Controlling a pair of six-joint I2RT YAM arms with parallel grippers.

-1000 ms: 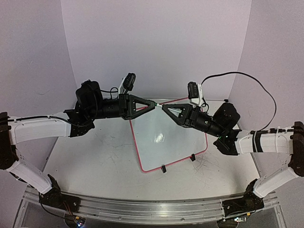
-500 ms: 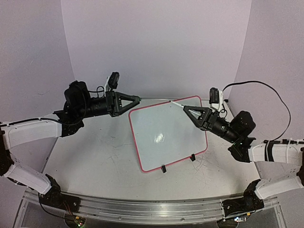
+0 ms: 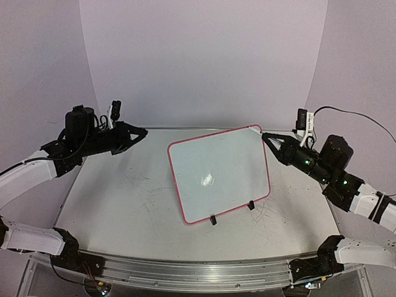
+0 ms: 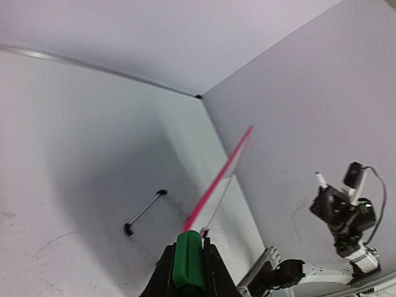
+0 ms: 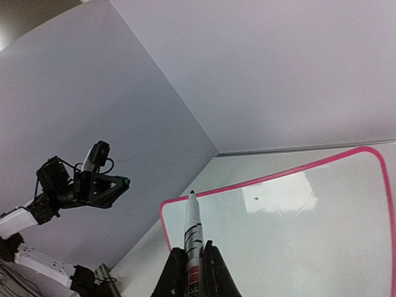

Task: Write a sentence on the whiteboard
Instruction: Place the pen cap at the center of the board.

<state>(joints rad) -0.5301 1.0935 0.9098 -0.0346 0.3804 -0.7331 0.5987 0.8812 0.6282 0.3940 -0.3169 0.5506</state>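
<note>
Nearest, at the bottom of the top view, a metal rail (image 3: pixel 198 269) is running along the near edge of the bench (image 3: pixel 124 204), w/ both arm bases sitting on it, L arm at left and R arm at right.

A bit further in, the whiteboard (image 3: pixel 216 176) is standing approx. in the middle of the bench, resting on its two black feet (image 3: pixel 213 219) at the near side. It is turned a little, so its near L corner is coming closest to the rail. The red-pink frame w/ rounded corners is going all around, and the white face is showing a small bright reflection near the centre.

Further back on the R, the R end effector (image 3: pixel 267 137) is hanging just beside the board's far R corner. Its fingers are closed tight on a marker (image 5: pixel 192 229), white body w/ dark print, dark tip pointing away from the wrist. Whether the tip is touching the frame, I cannot tell.

On the L, the L end effector (image 3: pixel 141 132) is hovering well apart from the board, over the far L part of the bench. Its fingers are clamping a green cap (image 4: pixel 189 263). In the L wrist view the board is appearing edge-on, as a thin pink line beyond the cap.

A black cable (image 3: pixel 359 117) is looping above the R arm. Farthest, pale walls (image 3: pixel 204 62) are closing the scene at back and sides.
</note>
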